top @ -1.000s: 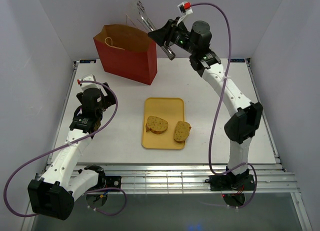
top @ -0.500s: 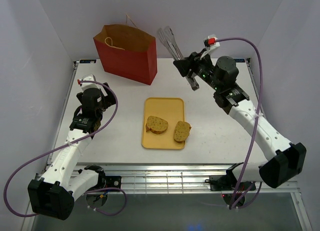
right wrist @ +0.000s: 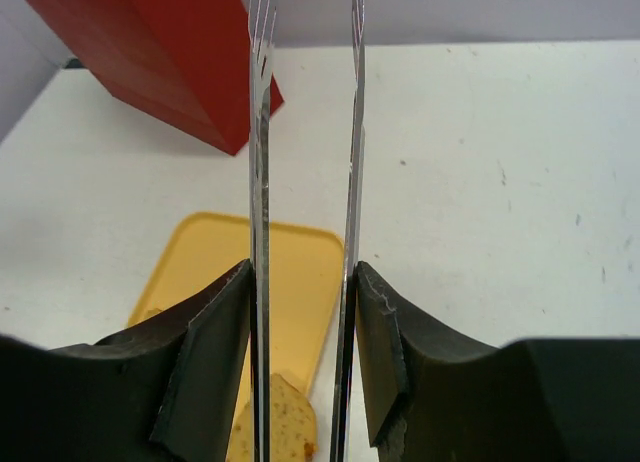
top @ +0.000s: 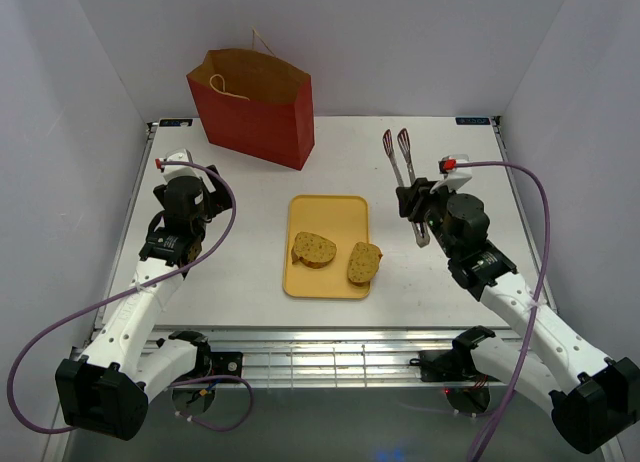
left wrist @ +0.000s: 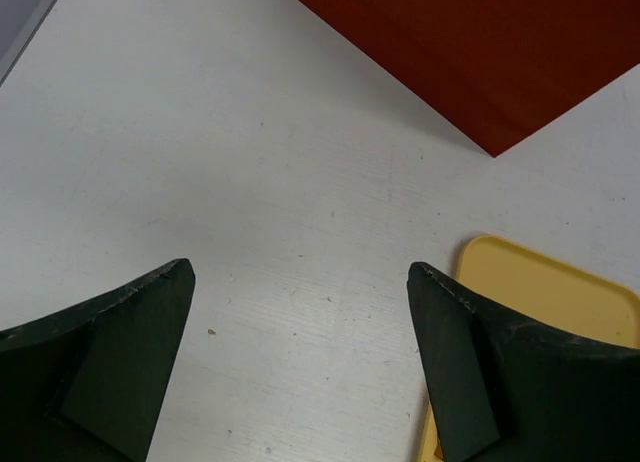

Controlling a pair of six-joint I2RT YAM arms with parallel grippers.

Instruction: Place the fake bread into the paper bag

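Observation:
Two tan speckled bread slices [top: 314,248] [top: 364,263] lie on the flat yellow tray [top: 328,204] mid-table. The red paper bag [top: 255,107] stands open at the back left. My right gripper [top: 418,207] is shut on metal tongs [top: 400,157], right of the tray, the tong tips pointing to the back. In the right wrist view the gripper [right wrist: 303,322] clamps the two tong arms [right wrist: 260,182], which stand apart and empty; one slice [right wrist: 280,427], the tray [right wrist: 195,262] and the bag [right wrist: 160,52] show beyond. My left gripper [top: 190,197] [left wrist: 300,272] is open and empty over bare table.
The left wrist view shows the bag's lower corner [left wrist: 480,52] ahead and the tray's edge [left wrist: 540,292] at right. White walls close in the table on the left, back and right. The table's near edge has a metal rail.
My right arm has swung down from beside the bag's mouth to well above the table right of the tray, carrying the tongs. The left arm has not moved.

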